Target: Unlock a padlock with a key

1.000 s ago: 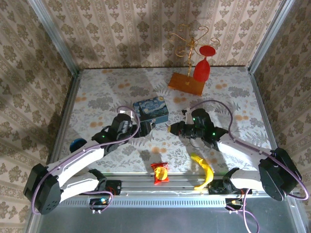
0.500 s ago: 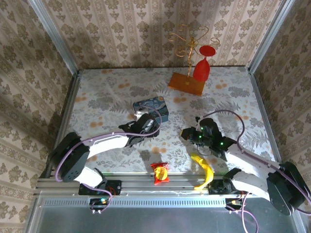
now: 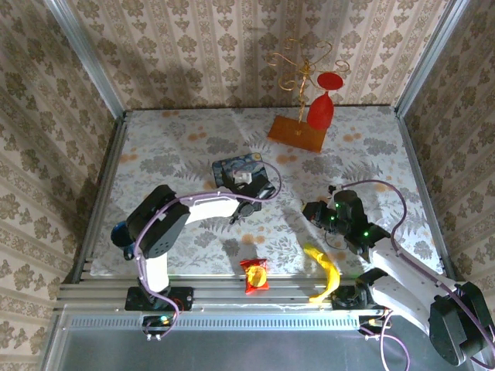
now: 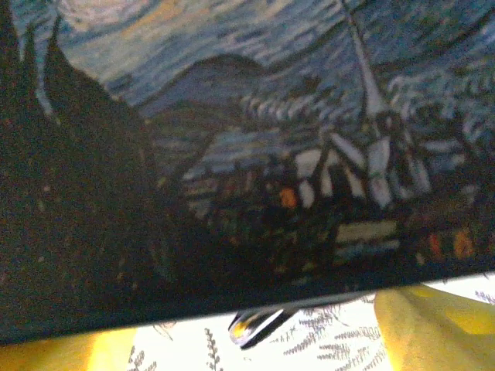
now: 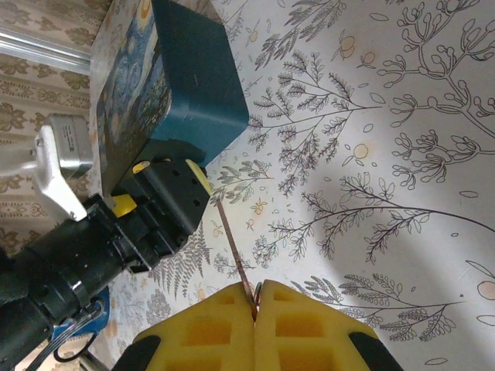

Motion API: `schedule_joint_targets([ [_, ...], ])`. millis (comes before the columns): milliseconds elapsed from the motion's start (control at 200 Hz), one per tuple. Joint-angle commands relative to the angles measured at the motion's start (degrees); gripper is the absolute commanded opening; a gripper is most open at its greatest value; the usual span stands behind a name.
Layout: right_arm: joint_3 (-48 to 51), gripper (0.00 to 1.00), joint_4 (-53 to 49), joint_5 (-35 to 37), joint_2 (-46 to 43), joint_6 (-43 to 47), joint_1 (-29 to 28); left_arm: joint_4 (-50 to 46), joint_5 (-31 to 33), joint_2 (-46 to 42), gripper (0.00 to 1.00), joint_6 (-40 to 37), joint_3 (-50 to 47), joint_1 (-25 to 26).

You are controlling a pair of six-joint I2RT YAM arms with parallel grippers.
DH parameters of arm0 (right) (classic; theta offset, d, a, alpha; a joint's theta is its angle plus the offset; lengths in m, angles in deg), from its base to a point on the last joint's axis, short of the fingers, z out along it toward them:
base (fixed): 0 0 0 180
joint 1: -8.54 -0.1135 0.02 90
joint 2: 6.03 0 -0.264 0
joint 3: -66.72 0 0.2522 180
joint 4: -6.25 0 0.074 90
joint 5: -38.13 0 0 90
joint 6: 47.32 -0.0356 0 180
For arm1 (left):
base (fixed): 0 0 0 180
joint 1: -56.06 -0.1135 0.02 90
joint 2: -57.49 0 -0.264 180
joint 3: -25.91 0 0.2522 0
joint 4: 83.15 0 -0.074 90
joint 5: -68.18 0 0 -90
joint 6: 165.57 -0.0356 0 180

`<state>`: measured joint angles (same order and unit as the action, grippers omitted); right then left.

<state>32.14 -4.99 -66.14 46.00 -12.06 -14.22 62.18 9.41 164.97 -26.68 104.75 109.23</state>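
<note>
The blue painted tin [image 3: 232, 170] stands mid-table, and its swirl-painted face [image 4: 255, 139] is close up in the left wrist view. Under its lower edge pokes a small shiny dark metal piece [image 4: 257, 325], apparently the padlock, blurred. My left gripper [image 3: 263, 190] sits at the tin's right front corner, open, its yellow fingers [image 4: 437, 328] wide apart either side of that piece without touching it. My right gripper [image 5: 256, 297] is shut on a thin copper-coloured key [image 5: 234, 243]. The blade points at the left gripper [image 5: 158, 197] beside the tin [image 5: 197, 93]. In the top view the right gripper [image 3: 309, 210] is right of the tin.
A banana [image 3: 325, 272] and a red-yellow snack packet [image 3: 255, 274] lie near the front rail. An orange block [image 3: 296, 132] with a gold wire stand and a red glass [image 3: 321, 110] stands at the back. A blue object [image 3: 120, 230] lies at the left edge.
My left arm has swung right, from the tin's left front to its right front corner, with its jaws narrowing somewhat. My right gripper has drawn back to the right with the key.
</note>
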Motion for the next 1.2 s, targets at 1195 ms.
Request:
schedule_joint_targets([
  [1195,-1.2,0.00,5.3,-3.1,5.2,1.1,0.3,12.4,2.9,5.5,0.53,-4.9,0.1,-2.9],
])
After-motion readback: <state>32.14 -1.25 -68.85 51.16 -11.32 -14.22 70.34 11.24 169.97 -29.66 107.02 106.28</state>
